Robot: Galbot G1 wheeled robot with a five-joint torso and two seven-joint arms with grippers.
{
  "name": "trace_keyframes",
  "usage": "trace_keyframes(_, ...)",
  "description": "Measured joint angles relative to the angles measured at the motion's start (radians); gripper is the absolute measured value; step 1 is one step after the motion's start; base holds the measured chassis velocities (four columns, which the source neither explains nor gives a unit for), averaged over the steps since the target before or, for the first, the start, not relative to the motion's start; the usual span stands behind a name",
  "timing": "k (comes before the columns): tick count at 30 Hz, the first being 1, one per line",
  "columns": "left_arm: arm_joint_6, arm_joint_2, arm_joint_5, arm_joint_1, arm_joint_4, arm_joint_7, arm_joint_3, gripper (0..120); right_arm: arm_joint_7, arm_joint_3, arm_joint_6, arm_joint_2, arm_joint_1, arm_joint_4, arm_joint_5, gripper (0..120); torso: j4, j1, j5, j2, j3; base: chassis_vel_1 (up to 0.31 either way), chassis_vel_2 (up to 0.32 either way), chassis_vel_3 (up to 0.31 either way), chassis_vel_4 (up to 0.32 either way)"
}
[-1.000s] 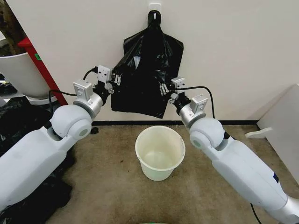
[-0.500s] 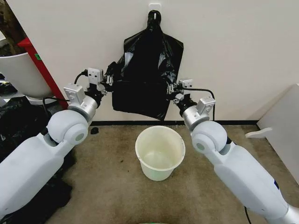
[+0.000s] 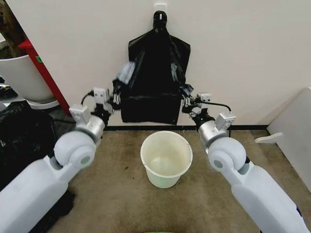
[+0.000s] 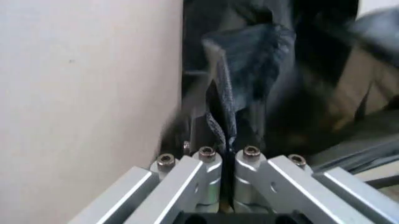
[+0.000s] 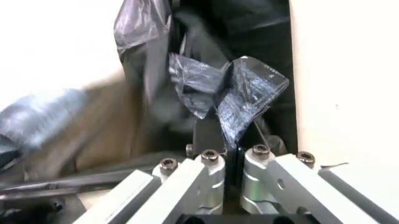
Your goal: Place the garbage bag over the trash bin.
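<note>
Head view: the thin, glossy black plastic garbage bag (image 3: pixel 154 80) hangs against the far cream wall (image 3: pixel 243 48) from a small hook (image 3: pixel 160 10) at its knotted top. The left gripper (image 3: pixel 116 95) is clamped on the bag's left edge, where a fold of plastic catches pale light. The right gripper (image 3: pixel 186 101) is clamped on the bag's right edge at about the same height. The small round cream-white plastic trash bin (image 3: pixel 166 158) stands upright on the brown carpet (image 3: pixel 116 194), near and below the bag's lower edge, between the two white arms and apart from both grippers. Its mouth is open. To the far left stand a red upright post (image 3: pixel 43 73) and a larger white round tub (image 3: pixel 19 77); a bulky mass of black plastic (image 3: pixel 22 136) lies on the floor at the left, beside the left arm. A white panel (image 3: pixel 294 131) stands at the right edge.

Left wrist view: the metal fingers (image 4: pixel 206 172) are pressed together on a pinched fold of the black bag (image 4: pixel 249 60), with the wall just beside it.

Right wrist view: the fingers (image 5: pixel 259 170) are closed on a crumpled corner of the bag (image 5: pixel 243 93), next to the wall.
</note>
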Motion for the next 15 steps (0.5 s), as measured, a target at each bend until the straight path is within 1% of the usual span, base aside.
trace_keyframes(2,-0.001,0.000,0.000,0.011,-0.005,0.000,-0.009,0,0.000,0.001,0.001,0.001,-0.002,0.001,0.002,0,0.0000,0.000,0.0001,0.000,0.000,0.000,0.000,0.000,0.000)
trace_keyframes(3,-0.003,0.002,0.000,0.038,-0.020,0.000,-0.034,0,0.003,0.009,0.003,0.005,-0.011,0.010,0.012,0,0.0001,0.000,0.0005,0.000,0.000,0.000,0.000,0.000,0.000)
trace_keyframes(5,-0.005,0.011,-0.001,0.052,-0.035,0.002,-0.052,0,0.009,0.018,0.004,0.003,-0.016,0.030,0.031,0,0.0001,0.000,0.0002,0.000,0.000,0.000,0.000,0.000,0.000)
trace_keyframes(11,-0.010,0.042,-0.008,0.053,-0.076,0.015,-0.087,0,0.015,0.068,0.001,-0.033,-0.028,0.108,0.092,0,-0.0001,0.000,0.0003,0.000,0.000,0.000,0.000,0.000,0.000)
trace_keyframes(15,-0.010,0.051,-0.011,0.053,-0.089,0.020,-0.094,0,0.015,0.088,-0.004,-0.047,-0.035,0.132,0.112,0,0.0000,0.000,0.0005,0.000,0.000,0.000,0.000,0.000,0.000)
